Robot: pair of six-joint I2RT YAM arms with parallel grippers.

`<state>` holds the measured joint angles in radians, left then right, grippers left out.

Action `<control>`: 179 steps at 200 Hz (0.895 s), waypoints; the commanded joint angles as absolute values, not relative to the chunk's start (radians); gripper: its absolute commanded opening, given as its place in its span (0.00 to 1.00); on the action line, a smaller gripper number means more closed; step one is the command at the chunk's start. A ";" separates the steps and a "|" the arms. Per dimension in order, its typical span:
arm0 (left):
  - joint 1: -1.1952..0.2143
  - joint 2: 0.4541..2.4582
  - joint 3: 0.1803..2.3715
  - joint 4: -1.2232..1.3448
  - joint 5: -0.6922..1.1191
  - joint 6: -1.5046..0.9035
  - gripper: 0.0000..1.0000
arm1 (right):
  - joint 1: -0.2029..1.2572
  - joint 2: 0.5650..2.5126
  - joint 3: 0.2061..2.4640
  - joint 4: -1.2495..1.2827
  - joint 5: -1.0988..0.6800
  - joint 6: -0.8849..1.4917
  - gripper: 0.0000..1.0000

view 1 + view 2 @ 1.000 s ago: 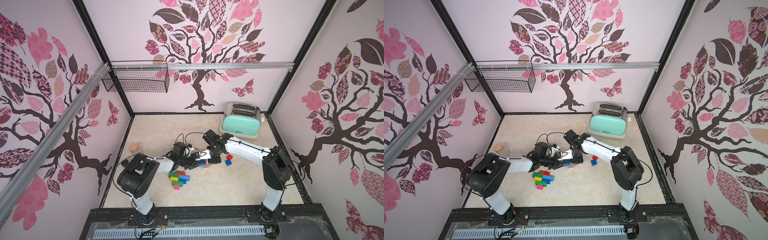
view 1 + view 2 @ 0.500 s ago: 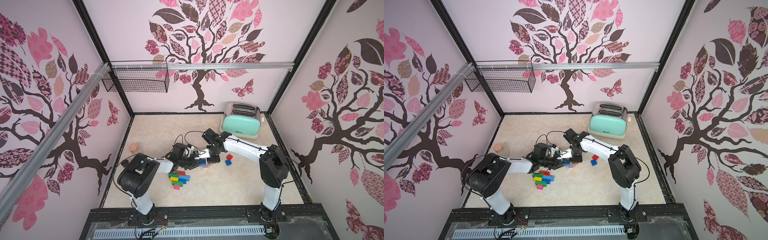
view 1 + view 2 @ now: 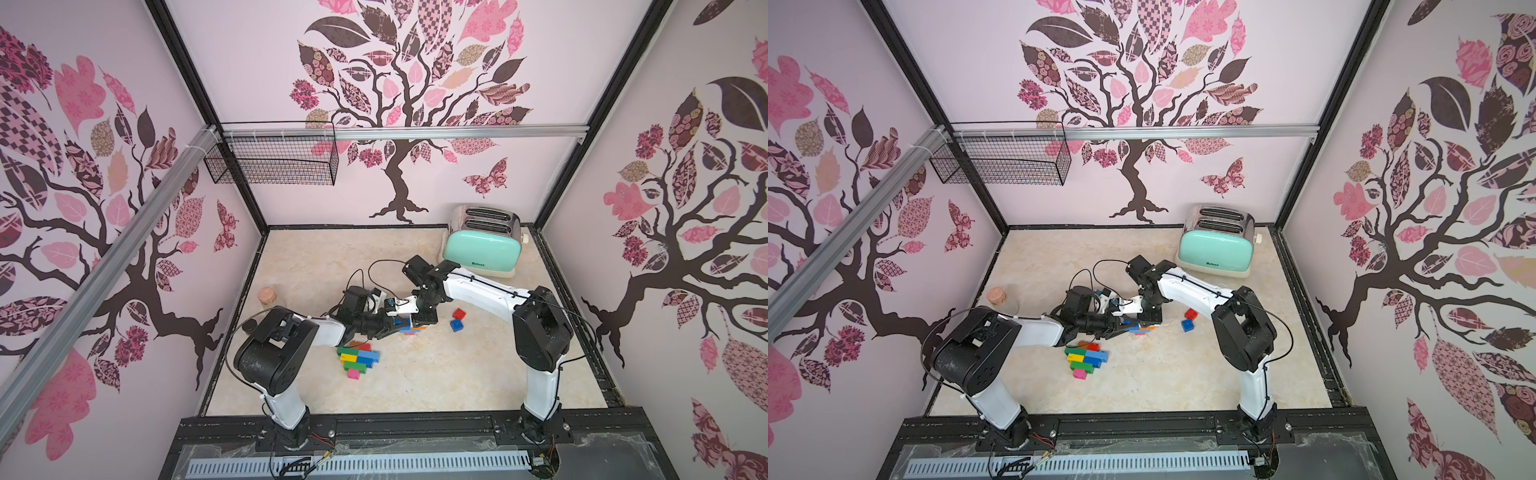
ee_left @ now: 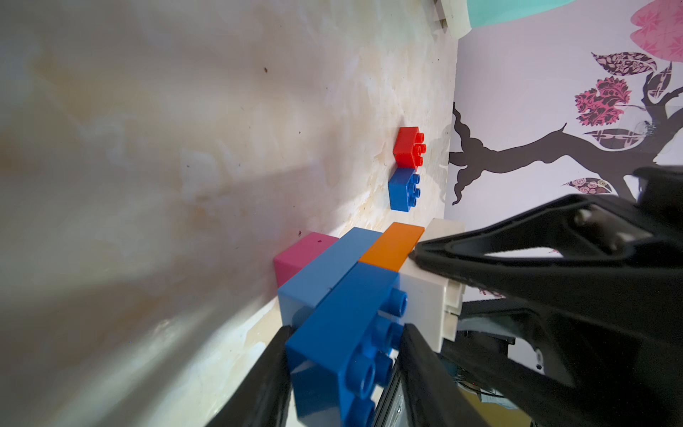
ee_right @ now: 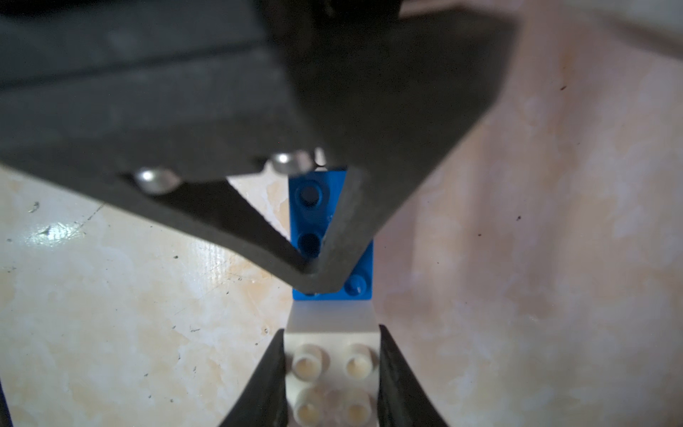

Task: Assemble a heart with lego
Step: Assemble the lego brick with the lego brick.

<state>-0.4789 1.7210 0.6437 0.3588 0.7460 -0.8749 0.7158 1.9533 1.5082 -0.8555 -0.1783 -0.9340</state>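
A small lego stack (image 3: 409, 328) lies on its side on the floor, held between both grippers. It is made of a pink brick (image 4: 301, 251), a light blue one (image 4: 332, 262), an oblong blue brick (image 4: 343, 314), an orange one (image 4: 393, 246) and a white brick (image 4: 425, 295). My left gripper (image 4: 347, 332) is shut on the blue brick. My right gripper (image 5: 331, 344) is shut on the white brick (image 5: 330, 369), which rests against the stack's studded side. A flat multicoloured lego cluster (image 3: 357, 359) lies nearer the front.
A loose red brick (image 3: 459, 313) and a loose blue brick (image 3: 456, 325) lie to the right of the grippers. A mint toaster (image 3: 482, 249) stands at the back right. A round cork-coloured thing (image 3: 267, 296) sits by the left wall, under a wire basket (image 3: 274, 158).
The right arm has drifted slightly to the left, still gripping the white brick. The left gripper and the stack stay where they were.
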 commanded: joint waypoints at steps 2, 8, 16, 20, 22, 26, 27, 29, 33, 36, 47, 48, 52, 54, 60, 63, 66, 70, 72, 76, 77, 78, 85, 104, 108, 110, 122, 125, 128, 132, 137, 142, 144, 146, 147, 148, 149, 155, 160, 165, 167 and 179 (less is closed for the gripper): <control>-0.461 1.725 0.602 0.277 0.704 -0.864 0.47 | 0.721 2.096 1.448 -0.833 -0.153 -0.899 0.34; -0.460 1.723 0.602 0.277 0.704 -0.864 0.47 | 0.721 2.086 1.454 -0.832 -0.157 -0.897 0.34; -0.459 1.720 0.602 0.276 0.703 -0.863 0.47 | 0.721 2.074 1.463 -0.831 -0.159 -0.890 0.33; -0.459 1.718 0.602 0.276 0.703 -0.862 0.48 | 0.722 2.065 1.468 -0.831 -0.163 -0.888 0.34; -0.459 1.717 0.602 0.275 0.703 -0.862 0.47 | 0.721 2.061 1.471 -0.832 -0.166 -0.888 0.34; -0.459 1.718 0.602 0.275 0.701 -0.863 0.47 | 0.721 2.053 1.476 -0.834 -0.171 -0.890 0.34; -0.459 1.717 0.602 0.275 0.701 -0.864 0.47 | 0.721 2.052 1.477 -0.834 -0.172 -0.888 0.34; -0.458 1.717 0.603 0.275 0.701 -0.864 0.47 | 0.721 2.047 1.478 -0.832 -0.174 -0.888 0.34; -0.459 1.718 0.603 0.275 0.701 -0.864 0.47 | 0.721 2.039 1.482 -0.830 -0.179 -0.884 0.34; -0.459 1.718 0.603 0.276 0.701 -0.864 0.47 | 0.721 2.031 1.485 -0.829 -0.181 -0.882 0.34; -0.459 1.719 0.605 0.275 0.700 -0.864 0.47 | 0.722 2.007 1.497 -0.828 -0.193 -0.877 0.36; -0.460 1.719 0.605 0.274 0.699 -0.864 0.47 | 0.722 2.004 1.498 -0.828 -0.193 -0.876 0.36; -0.459 1.720 0.605 0.274 0.699 -0.864 0.48 | 0.723 1.997 1.501 -0.828 -0.195 -0.874 0.36; -0.460 1.719 0.606 0.272 0.699 -0.862 0.47 | 0.723 1.993 1.502 -0.828 -0.196 -0.873 0.37; -0.460 1.717 0.607 0.270 0.698 -0.861 0.47 | 0.723 1.981 1.509 -0.832 -0.199 -0.873 0.38; -0.460 1.718 0.607 0.268 0.697 -0.861 0.47 | 0.724 1.975 1.510 -0.832 -0.202 -0.873 0.38; -0.460 1.718 0.609 0.267 0.697 -0.861 0.48 | 0.724 1.969 1.511 -0.833 -0.202 -0.873 0.39; -0.460 1.717 0.609 0.264 0.695 -0.860 0.48 | 0.725 1.960 1.510 -0.830 -0.201 -0.871 0.39; -0.460 1.718 0.611 0.263 0.695 -0.859 0.48 | 0.725 1.956 1.510 -0.829 -0.201 -0.872 0.40; -0.462 1.718 0.612 0.260 0.693 -0.858 0.48 | 0.727 1.952 1.511 -0.831 -0.203 -0.873 0.41; -0.462 1.718 0.612 0.260 0.692 -0.858 0.48 | 0.727 1.950 1.512 -0.831 -0.203 -0.874 0.41; -0.462 1.718 0.612 0.260 0.692 -0.858 0.48 | 0.727 1.947 1.511 -0.831 -0.204 -0.874 0.41; -0.463 1.718 0.614 0.256 0.689 -0.858 0.48 | 0.730 1.936 1.509 -0.834 -0.205 -0.878 0.43; -0.471 1.719 0.620 0.243 0.677 -0.856 0.48 | 0.734 1.913 1.506 -0.828 -0.210 -0.869 0.47; -0.472 1.719 0.621 0.242 0.676 -0.856 0.48 | 0.734 1.908 1.508 -0.826 -0.212 -0.866 0.48; -0.474 1.719 0.620 0.242 0.675 -0.857 0.48 | 0.733 1.907 1.508 -0.825 -0.214 -0.863 0.49; -0.477 1.720 0.623 0.239 0.671 -0.858 0.48 | 0.733 1.897 1.514 -0.821 -0.225 -0.855 0.51; -0.478 1.720 0.624 0.238 0.670 -0.858 0.48 | 0.733 1.894 1.515 -0.818 -0.224 -0.852 0.52; -0.478 1.719 0.625 0.238 0.670 -0.858 0.48 | 0.734 1.892 1.516 -0.817 -0.222 -0.851 0.53; -0.480 1.718 0.627 0.236 0.669 -0.858 0.48 | 0.733 1.891 1.519 -0.820 -0.223 -0.850 0.54; -0.480 1.716 0.627 0.234 0.669 -0.858 0.48 | 0.733 1.888 1.522 -0.822 -0.225 -0.850 0.54; -0.480 1.714 0.628 0.231 0.667 -0.858 0.48 | 0.734 1.885 1.526 -0.823 -0.225 -0.850 0.55; -0.480 1.712 0.629 0.229 0.668 -0.858 0.48 | 0.733 1.883 1.527 -0.822 -0.225 -0.850 0.56; -0.480 1.710 0.630 0.230 0.667 -0.858 0.48 | 0.733 1.880 1.527 -0.821 -0.223 -0.849 0.56; -0.480 1.710 0.630 0.229 0.668 -0.858 0.48 | 0.733 1.879 1.526 -0.820 -0.223 -0.848 0.56; -0.480 1.708 0.630 0.228 0.668 -0.858 0.48 | 0.734 1.878 1.525 -0.820 -0.223 -0.848 0.57; -0.480 1.708 0.630 0.228 0.669 -0.857 0.48 | 0.734 1.877 1.525 -0.819 -0.223 -0.847 0.57; -0.482 1.704 0.633 0.225 0.671 -0.855 0.48 | 0.733 1.869 1.525 -0.821 -0.225 -0.847 0.58; -0.483 1.700 0.635 0.221 0.673 -0.853 0.48 | 0.734 1.864 1.525 -0.823 -0.229 -0.848 0.60; -0.485 1.693 0.638 0.217 0.673 -0.852 0.49 | 0.733 1.858 1.523 -0.821 -0.229 -0.847 0.61; -0.485 1.692 0.639 0.216 0.673 -0.852 0.49 | 0.733 1.856 1.524 -0.822 -0.229 -0.847 0.62; -0.486 1.674 0.643 0.205 0.672 -0.848 0.50 | 0.732 1.838 1.520 -0.824 -0.243 -0.847 0.99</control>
<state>-0.4782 1.6913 0.6437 0.3130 0.7158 -0.8680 0.7265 1.8870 1.5101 -0.8101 -0.2092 -0.8558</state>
